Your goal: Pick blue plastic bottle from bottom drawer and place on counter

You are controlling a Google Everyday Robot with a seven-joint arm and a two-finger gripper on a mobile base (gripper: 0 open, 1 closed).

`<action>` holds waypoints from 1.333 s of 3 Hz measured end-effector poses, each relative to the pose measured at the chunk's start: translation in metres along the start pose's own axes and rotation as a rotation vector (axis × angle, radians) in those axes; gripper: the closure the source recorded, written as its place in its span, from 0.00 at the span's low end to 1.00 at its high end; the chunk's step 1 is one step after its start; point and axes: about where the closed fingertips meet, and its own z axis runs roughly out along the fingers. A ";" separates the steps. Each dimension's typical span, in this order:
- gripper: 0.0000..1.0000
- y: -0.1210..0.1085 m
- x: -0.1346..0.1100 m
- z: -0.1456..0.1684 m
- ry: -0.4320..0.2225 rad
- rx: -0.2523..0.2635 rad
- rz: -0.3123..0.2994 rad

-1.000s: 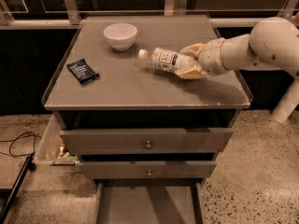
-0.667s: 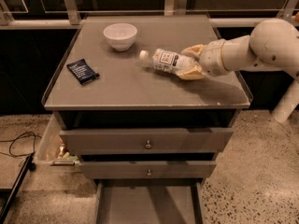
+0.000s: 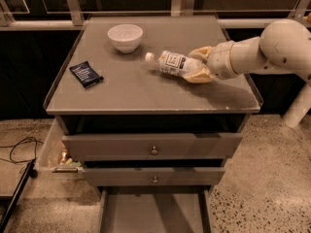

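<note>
The jaws of the gripper (image 3: 198,66), over the right part of the desk (image 3: 146,93), should, I think, bring the blue plastic bottle (image 3: 171,62) down flat as they let go, and open slowly so it does not roll away. They are opening around the bottle's bottom end, one finger above and one below; the bottle lies tilted, white cap pointing left; whether it touches the desk I cannot tell; further left are a white bowl (image 3: 125,37) and a dark packet (image 3: 86,74); the bottom drawer (image 3: 153,212) stands pulled out below.
</note>
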 end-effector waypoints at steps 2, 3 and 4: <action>0.11 0.000 0.000 0.000 0.000 0.000 0.000; 0.00 0.000 0.000 0.000 0.000 0.000 0.000; 0.00 0.000 0.000 0.000 0.000 0.000 0.000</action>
